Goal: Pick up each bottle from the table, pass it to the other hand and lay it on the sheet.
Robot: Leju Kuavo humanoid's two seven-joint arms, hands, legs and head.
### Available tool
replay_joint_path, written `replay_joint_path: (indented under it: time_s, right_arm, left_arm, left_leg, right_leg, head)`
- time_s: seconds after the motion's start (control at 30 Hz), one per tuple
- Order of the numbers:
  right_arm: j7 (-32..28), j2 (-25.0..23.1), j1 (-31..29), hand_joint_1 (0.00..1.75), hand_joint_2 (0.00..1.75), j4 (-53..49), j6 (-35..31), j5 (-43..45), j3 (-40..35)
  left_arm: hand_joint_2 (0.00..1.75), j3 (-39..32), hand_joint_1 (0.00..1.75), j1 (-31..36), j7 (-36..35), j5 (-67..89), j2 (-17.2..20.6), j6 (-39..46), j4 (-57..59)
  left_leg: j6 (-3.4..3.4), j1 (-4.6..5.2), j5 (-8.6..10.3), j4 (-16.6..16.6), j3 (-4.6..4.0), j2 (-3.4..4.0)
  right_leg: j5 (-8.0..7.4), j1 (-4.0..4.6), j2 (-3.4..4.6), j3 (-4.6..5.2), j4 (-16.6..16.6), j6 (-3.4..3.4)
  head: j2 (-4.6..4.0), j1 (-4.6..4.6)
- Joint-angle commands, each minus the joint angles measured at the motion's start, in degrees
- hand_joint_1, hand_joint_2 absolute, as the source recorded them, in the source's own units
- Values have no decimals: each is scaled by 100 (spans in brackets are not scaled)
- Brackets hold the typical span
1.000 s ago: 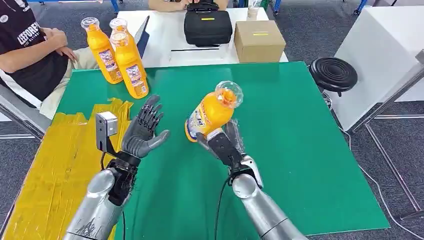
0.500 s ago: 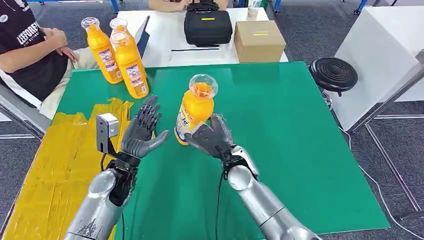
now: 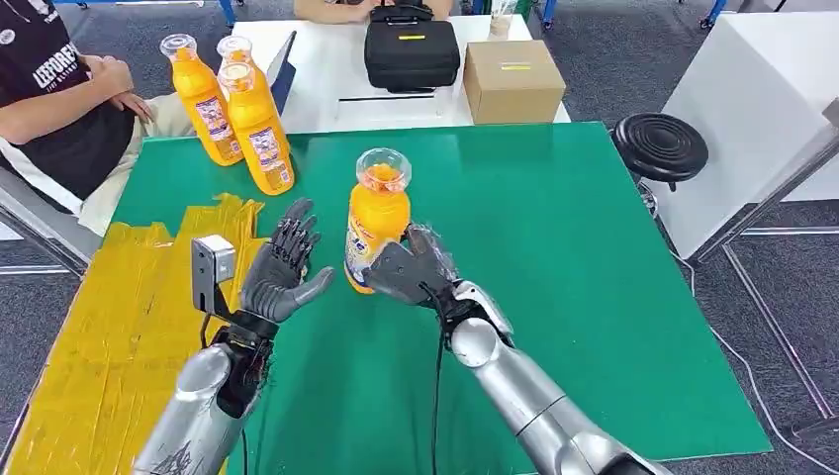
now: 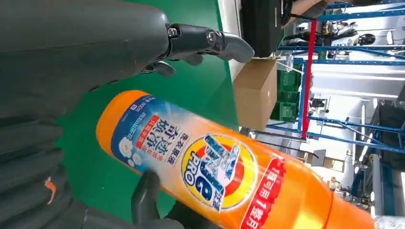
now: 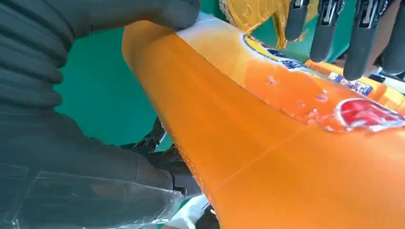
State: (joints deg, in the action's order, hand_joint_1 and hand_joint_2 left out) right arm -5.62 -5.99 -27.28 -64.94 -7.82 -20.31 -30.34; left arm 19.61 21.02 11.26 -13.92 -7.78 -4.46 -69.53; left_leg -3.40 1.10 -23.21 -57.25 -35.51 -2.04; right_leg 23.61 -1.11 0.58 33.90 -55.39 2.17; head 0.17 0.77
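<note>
Handover stage: the right hand (image 3: 406, 272) grasps the orange bottle (image 3: 376, 226) around its lower body, above the green table (image 3: 594, 297) near centre. Compared with one second ago, the bottle has swung from a tilt toward 1 o'clock to nearly upright, and it has travelled toward 9 o'clock, closing on the left hand (image 3: 282, 272). The left hand remains released, palm turned to the bottle and fingers spread, just beside the bottle but apart from it. Judgement: the transfer is imminent; the left hand has yet to close.

Materials and shapes:
- Bottle: smooth orange plastic cylinder, clear domed cap at the top, glossy printed label around the body. The left wrist view shows the label (image 4: 215, 167) with a round blue-and-red emblem.
- Sheet (image 3: 119, 317): yellow, crinkled and shiny film, lying at 9 o'clock on the table edge, no bottle on it yet.
- Table cover: flat, matte green.
- Three more bottles (image 3: 242, 114) of the same type stand upright, close together, at 11 o'clock.

A seated person (image 3: 59, 89) is at 10 o'clock, beyond the table.
</note>
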Motion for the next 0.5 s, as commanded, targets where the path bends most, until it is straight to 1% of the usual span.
replay_joint_path:
  time_s: [0.03,0.07,0.13,0.17,0.23,0.27,0.3,0.37,0.43,0.47,0.5]
  right_arm:
    - [54,13,-611,175,175,645,178,-4,-512]
    - [65,2,-626,175,175,656,213,-8,-572]
    - [94,-10,-657,175,175,659,254,-20,-620]
    - [108,-21,-671,175,175,658,264,-21,-627]
    - [108,-21,-671,175,175,658,264,-21,-627]
    - [128,-1,-688,175,175,648,303,-27,-656]
    - [144,16,-705,175,175,627,378,-26,-706]
    - [158,43,-732,175,175,588,461,-37,-789]
    - [183,56,-770,175,175,550,634,46,-872]
    - [182,59,-778,175,175,543,648,50,-889]
    - [182,59,-778,175,175,543,648,50,-889]
  left_arm:
    - [175,-76,0,72,-17,11,52,-16,176]
    - [175,-73,0,78,-21,1,48,-22,189]
    - [175,-66,0,98,-24,-8,34,-27,204]
    - [175,-63,0,109,-24,-7,28,-26,204]
    - [175,-63,0,109,-24,-7,28,-26,204]
    - [175,-62,0,120,-24,-10,27,-24,211]
    - [175,-74,0,109,-18,-35,26,-25,201]
    - [175,-69,0,84,-9,-55,43,-29,183]
    - [175,-44,0,72,8,-81,64,-38,195]
    - [175,-40,0,74,14,-86,65,-38,200]
    - [175,-40,0,74,14,-86,65,-38,200]
  left_leg:
    - [17,-5,-7,-1,15,19]
    - [27,-10,-16,-5,29,32]
    - [15,-3,-6,0,14,20]
    - [22,-6,-12,-3,23,26]
    - [17,-5,-8,-2,15,18]
    - [14,-5,-5,-1,10,15]
    - [23,-8,-12,-4,23,21]
    - [14,-4,-4,-1,10,13]
    - [23,-9,-13,-5,24,25]
    - [16,-4,-7,-2,14,21]
    - [25,-9,-14,-6,25,27]
  right_leg:
    - [4,6,6,-15,3,-8]
    - [9,12,11,-29,4,-13]
    - [3,4,8,-12,2,-7]
    - [7,8,10,-22,2,-11]
    - [5,6,5,-16,2,-8]
    - [2,6,4,-11,3,-7]
    - [8,10,3,-25,3,-11]
    - [2,5,3,-10,3,-6]
    - [8,10,7,-26,3,-12]
    - [3,5,8,-14,2,-8]
    - [9,11,7,-26,1,-13]
  head:
    - [0,0]
    - [0,2]
    - [0,2]
    - [0,0]
    - [2,2]
    - [0,0]
    - [2,0]
    - [0,2]
    - [0,2]
    - [0,0]
    - [0,2]
